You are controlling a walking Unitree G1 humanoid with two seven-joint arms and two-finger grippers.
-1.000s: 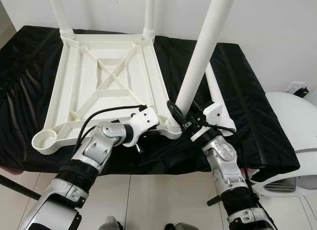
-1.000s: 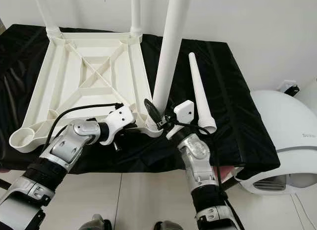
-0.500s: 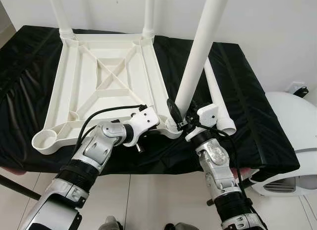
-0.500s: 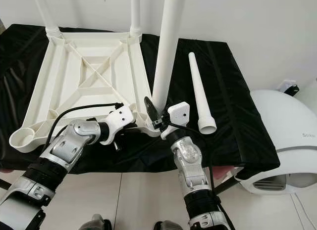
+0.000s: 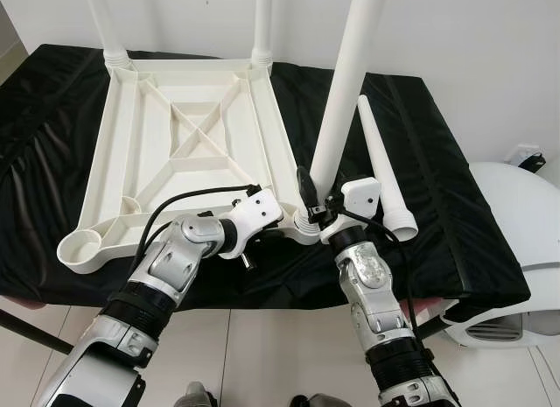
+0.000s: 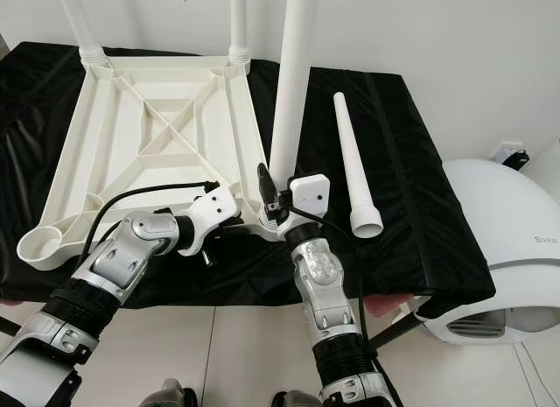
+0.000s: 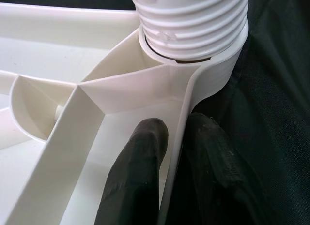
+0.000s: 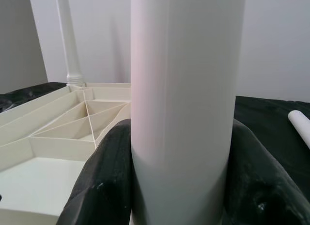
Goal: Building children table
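A white children's table top (image 5: pixel 98 162) lies upside down on a black cloth. Two white legs (image 5: pixel 262 22) stand in its far corners. A third leg (image 5: pixel 346 83) stands in the near right corner socket (image 7: pixel 193 26), tilted slightly right. My right gripper (image 5: pixel 315 201) is shut on this leg just above the socket, one finger (image 8: pixel 109 176) on each side. My left gripper (image 7: pixel 178 128) pinches the table's rim wall beside the same socket. A fourth leg (image 5: pixel 381 175) lies loose on the cloth to the right. The near left socket (image 5: pixel 79 248) holds nothing.
The black cloth (image 5: pixel 44 144) covers a low platform against a white wall. A white rounded appliance (image 5: pixel 516 249) stands on the floor at the right. Pale tiled floor (image 5: pixel 262 354) runs below the platform's near edge.
My right wrist has swung leftward around the upright leg, keeping its hold. The leg now stands closer to vertical. The left gripper and table top have stayed in place.
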